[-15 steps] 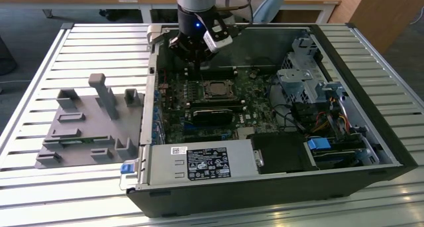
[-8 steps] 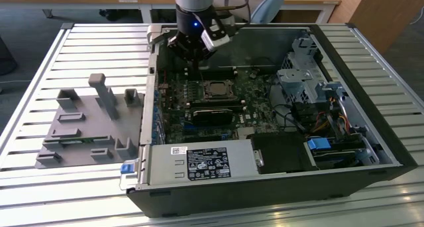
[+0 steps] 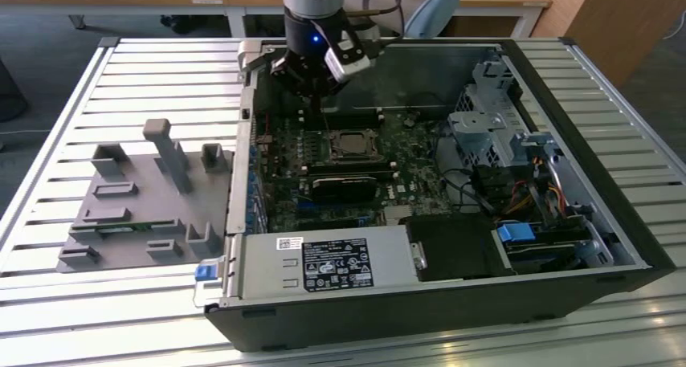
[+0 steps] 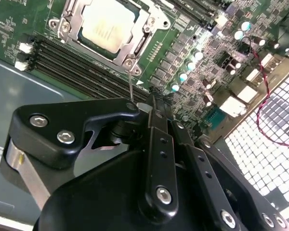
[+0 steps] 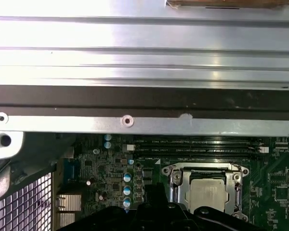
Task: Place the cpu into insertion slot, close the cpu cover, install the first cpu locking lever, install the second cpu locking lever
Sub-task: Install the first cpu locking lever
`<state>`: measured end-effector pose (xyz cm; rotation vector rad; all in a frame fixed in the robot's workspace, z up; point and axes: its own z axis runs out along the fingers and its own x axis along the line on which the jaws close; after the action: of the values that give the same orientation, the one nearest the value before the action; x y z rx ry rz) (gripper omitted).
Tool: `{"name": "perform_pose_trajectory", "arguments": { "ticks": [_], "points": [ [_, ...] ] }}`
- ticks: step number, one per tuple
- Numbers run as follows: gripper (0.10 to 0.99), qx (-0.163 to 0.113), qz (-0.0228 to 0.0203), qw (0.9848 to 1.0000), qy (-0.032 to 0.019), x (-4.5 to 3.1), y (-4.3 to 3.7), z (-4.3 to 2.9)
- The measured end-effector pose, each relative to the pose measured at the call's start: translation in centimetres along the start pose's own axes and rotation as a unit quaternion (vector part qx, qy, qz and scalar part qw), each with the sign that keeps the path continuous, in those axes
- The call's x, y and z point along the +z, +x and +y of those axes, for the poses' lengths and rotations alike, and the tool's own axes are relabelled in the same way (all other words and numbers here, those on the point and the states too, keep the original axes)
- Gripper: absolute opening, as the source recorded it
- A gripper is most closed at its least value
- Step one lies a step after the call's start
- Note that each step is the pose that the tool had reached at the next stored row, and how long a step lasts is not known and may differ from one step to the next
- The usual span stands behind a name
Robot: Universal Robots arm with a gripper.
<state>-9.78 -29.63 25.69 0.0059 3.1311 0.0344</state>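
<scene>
The cpu (image 4: 108,24) shows its pale metal face, lying flat in the insertion slot on the green board. The silvery cpu cover (image 4: 140,42) is down around it as a frame. A thin wire locking lever (image 4: 130,84) rises from the socket's corner towards my gripper (image 4: 156,98), whose fingertips are drawn together. The lever's upper end disappears behind the gripper's black linkage, so whether it is pinched is unclear. In the exterior view my gripper (image 3: 321,86) hangs just behind the cpu (image 3: 349,144). The first wrist view has the cpu (image 5: 208,192) and cover (image 5: 176,185) beside my gripper (image 5: 154,199).
Long black memory slots (image 4: 77,65) run beside the socket. The case's metal wall (image 5: 135,120) stands close behind it. A power supply (image 3: 321,263) and drive cage (image 3: 483,134) crowd the case. A grey fixture (image 3: 140,198) sits on the slatted table at the exterior view's left.
</scene>
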Motion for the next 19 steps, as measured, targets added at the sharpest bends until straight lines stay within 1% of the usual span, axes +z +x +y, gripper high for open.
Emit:
{"name": "perform_pose_trajectory", "arguments": {
  "ticks": [5,11,19],
  "points": [
    [0.106,0.0,0.0,1.0,-0.0004,0.05,0.0,0.28],
    [0.106,0.0,0.0001,1.0,-0.0005,0.06,-0.06,0.39],
    [0.106,0.0,0.0005,1.0,-0.0005,0.08,-0.87,0.42]
  ]
}}
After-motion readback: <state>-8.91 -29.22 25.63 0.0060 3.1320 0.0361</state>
